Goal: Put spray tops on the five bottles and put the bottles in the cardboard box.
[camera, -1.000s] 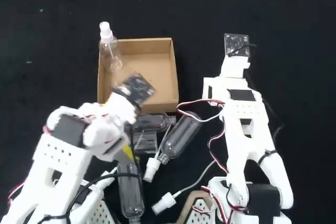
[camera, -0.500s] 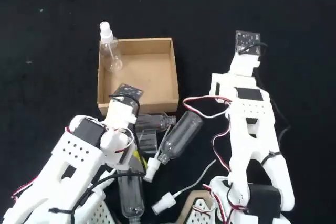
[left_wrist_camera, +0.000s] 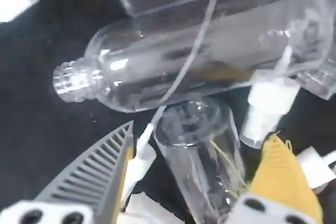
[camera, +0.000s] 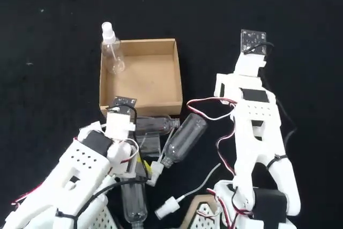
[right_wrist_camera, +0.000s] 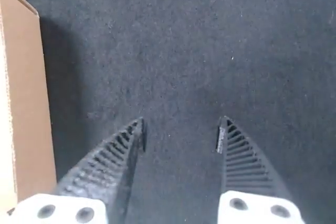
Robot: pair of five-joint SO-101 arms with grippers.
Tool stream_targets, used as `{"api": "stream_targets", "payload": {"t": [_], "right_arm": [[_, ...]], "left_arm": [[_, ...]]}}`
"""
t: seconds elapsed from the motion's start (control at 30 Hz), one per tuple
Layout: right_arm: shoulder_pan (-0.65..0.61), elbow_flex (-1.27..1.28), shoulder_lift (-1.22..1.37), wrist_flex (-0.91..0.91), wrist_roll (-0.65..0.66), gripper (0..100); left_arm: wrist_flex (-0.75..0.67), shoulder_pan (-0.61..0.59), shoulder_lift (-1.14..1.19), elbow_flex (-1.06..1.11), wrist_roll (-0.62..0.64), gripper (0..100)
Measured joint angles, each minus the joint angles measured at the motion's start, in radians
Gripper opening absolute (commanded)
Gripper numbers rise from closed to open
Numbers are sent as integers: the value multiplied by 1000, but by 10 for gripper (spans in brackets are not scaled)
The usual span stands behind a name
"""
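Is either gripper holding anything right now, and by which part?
Nothing is held. The right gripper is open over bare table; the left gripper is open astride the base end of a lying bottle, not clamped.

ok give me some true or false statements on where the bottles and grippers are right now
1. The cardboard box holds five bottles. False: just one capped bottle shows, at its far corner.
2. The right gripper is open over bare table. True.
3. A loose spray top lies on the table. True.
4. The left gripper is shut on a spray top. False: it is open, with its jaws on either side of a lying bottle.
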Motion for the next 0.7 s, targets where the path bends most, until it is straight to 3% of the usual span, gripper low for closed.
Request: {"api": "stream_targets", "payload": {"t": [0.3, 0.7], "right_arm": [[0, 0, 0, 0, 0, 198], [0, 0, 0, 0, 0, 198]], "left_arm": [[-14, 178, 0, 0, 3, 150], [-20, 201, 0, 5, 8, 137]]}}
